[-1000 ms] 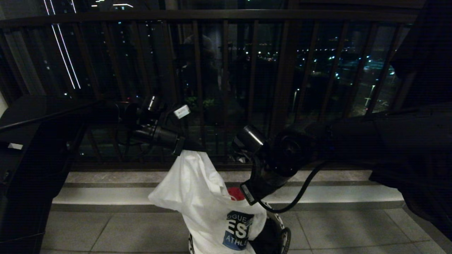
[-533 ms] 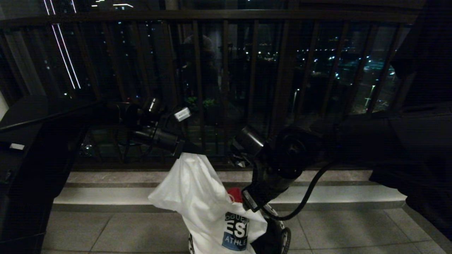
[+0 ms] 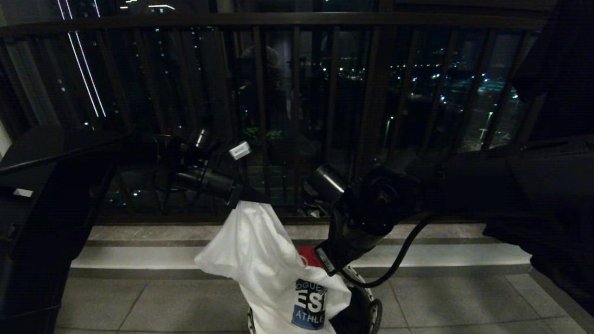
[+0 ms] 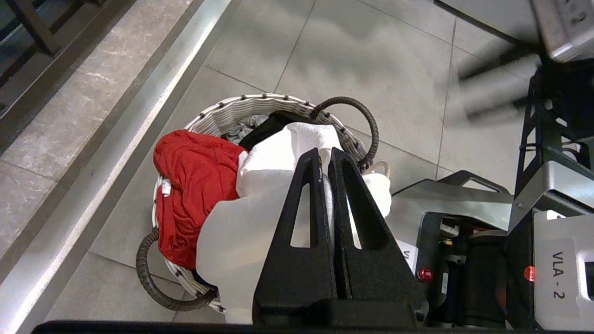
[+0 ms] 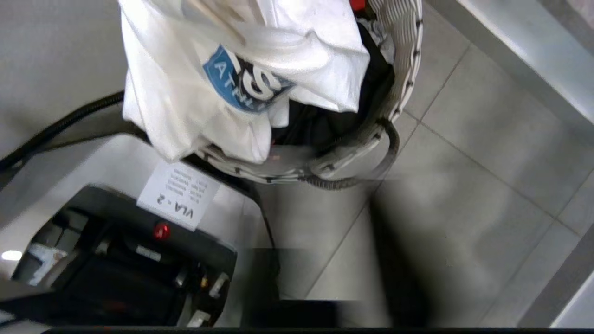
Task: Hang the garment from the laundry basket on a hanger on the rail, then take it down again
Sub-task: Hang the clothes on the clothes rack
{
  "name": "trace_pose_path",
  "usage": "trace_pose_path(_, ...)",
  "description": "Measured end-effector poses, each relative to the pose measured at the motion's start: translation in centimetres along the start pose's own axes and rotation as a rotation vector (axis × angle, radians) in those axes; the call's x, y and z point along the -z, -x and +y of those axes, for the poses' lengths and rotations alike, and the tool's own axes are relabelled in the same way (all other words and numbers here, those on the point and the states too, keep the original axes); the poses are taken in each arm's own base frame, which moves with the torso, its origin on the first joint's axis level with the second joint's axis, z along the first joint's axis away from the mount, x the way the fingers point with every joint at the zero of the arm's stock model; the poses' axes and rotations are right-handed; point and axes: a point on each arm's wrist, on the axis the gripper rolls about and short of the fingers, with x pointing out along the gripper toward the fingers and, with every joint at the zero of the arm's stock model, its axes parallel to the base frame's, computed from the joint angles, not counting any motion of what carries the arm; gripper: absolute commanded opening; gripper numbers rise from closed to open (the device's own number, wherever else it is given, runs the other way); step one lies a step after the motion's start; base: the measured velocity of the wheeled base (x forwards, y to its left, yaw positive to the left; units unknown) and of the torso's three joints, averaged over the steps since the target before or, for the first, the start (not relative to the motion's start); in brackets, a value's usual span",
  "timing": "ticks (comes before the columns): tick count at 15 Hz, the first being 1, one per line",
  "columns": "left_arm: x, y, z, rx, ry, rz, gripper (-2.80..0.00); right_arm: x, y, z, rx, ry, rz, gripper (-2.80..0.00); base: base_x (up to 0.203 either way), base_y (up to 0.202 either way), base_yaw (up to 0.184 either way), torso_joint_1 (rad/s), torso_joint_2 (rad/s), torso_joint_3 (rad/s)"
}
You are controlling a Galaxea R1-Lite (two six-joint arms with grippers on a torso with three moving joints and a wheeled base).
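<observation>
Left tool [image 4: 330, 155] pinches garment [image 4: 250, 222] above laundry basket [image 4: 222, 109] rim.

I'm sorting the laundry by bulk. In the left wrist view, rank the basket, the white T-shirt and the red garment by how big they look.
1. Laundry basket, widest.
2. White T-shirt, nearly as large, but lifted nearer the camera, so unsure.
3. Red garment, smallest.
</observation>
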Motion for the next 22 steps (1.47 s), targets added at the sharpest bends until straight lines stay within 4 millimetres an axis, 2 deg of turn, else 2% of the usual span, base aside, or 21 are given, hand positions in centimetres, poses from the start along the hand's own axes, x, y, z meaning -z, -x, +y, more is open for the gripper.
trace_pose_path(4, 0.0, 0.0, 0.0, 0.000, -0.002, 0.000, -2.80, 0.1, -0.5, 0.6, -0.002, 0.010, 0.004, -2.80, 0.000, 0.000, 0.000, 0.000, 0.00, 0.000)
trace_pose_path(5, 0.0, 0.0, 0.0, 0.001, -0.001, 0.000, -2.80, 0.1, -0.6, 0.8, -0.004, 0.010, 0.002, 0.00, 0.000, 0.000, 0.000, 0.000, 0.00, 0.000)
trace_pose_path(11, 0.0, 0.0, 0.0, 0.001, -0.004, 0.000, -2.80, -0.3, -2.0, 1.4, -0.010, -0.002, -0.077, 0.00, 0.000, 0.000, 0.000, 0.000, 0.00, 0.000)
trace_pose_path(16, -0.1, 0.2, 0.0, -0.004, -0.008, -0.005, -2.80, -0.8, -4.0, 1.7, 0.075, -0.017, -0.130, 0.00, 0.000, 0.000, 0.000, 0.000, 0.00, 0.000)
trace_pose_path(22, -0.1, 0.5, 0.1, -0.007, -0.007, -0.013, -2.80, -1.3, -5.1, 2.0, 0.099, -0.034, -0.175, 0.00, 0.000, 0.000, 0.000, 0.000, 0.00, 0.000)
